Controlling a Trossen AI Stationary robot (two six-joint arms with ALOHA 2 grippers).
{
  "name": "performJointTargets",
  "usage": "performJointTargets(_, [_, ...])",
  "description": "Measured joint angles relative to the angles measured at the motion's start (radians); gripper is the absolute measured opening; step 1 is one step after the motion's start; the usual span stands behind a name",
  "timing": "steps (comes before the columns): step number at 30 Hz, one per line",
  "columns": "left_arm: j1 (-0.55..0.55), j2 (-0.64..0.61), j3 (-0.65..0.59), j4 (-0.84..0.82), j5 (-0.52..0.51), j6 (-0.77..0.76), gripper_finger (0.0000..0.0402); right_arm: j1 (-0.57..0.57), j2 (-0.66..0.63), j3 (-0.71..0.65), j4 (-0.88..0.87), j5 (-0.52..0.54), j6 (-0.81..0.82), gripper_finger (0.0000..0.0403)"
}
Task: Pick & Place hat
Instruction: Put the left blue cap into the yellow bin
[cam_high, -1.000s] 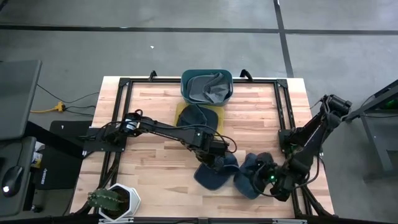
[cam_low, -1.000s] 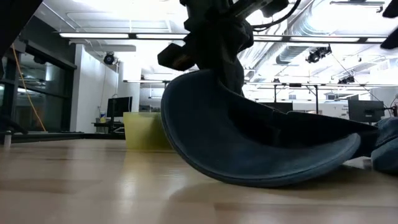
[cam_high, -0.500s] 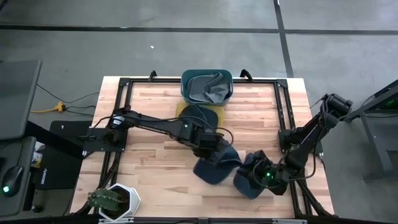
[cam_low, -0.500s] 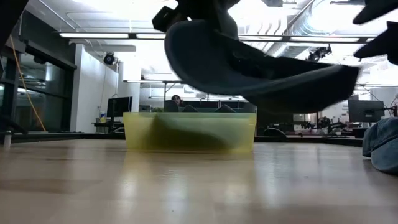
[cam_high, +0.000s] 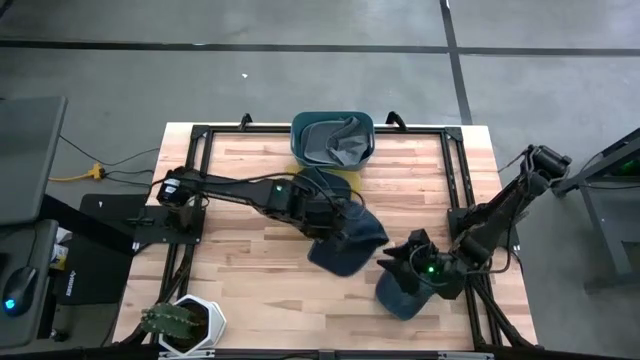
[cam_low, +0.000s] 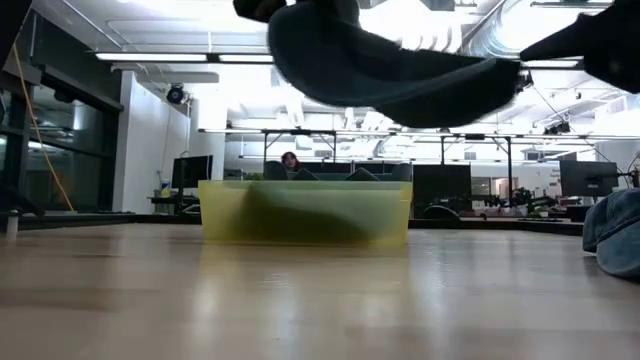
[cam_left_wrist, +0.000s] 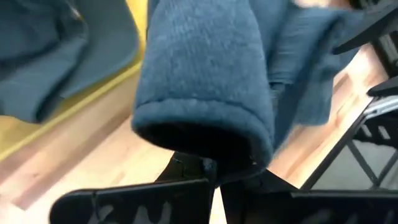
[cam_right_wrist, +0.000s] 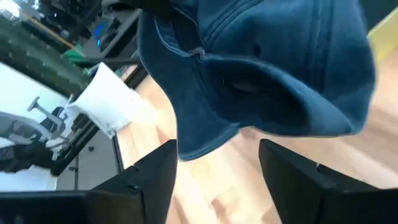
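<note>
Hat (cam_high: 346, 243) hangs below the left gripper (cam_high: 322, 218), pinched by one fold; it may slip free. Right gripper (cam_high: 408, 262) spread.

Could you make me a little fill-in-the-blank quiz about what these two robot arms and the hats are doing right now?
1. The left gripper holds a blue hat ____ the table.
2. The right gripper has its jaws ____.
3. Beyond the held hat stands a ____ bin with a hat in it.
4. The teal bin sits at the table's ____ edge.

Missing words: above; open; yellow; far
</note>
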Motion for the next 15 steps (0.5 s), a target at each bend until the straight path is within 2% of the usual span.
performJointTargets(8, [0.038, -0.058, 0.000, 0.017, -0.132, 0.001, 0.0000, -0.111, -0.006, 0.000, 0.036, 0.027, -0.032, 0.0303])
performJointTargets(12, [0.059, -0.079, 0.000, 0.035, -0.137, 0.026, 0.0000, -0.167, -0.006, 0.001, 0.078, 0.026, -0.062, 0.0316])
performJointTargets(15, [0.062, -0.083, 0.000, 0.041, -0.138, 0.039, 0.0000, -0.222, -0.006, 0.001, 0.134, -0.019, -0.118, 0.0316])
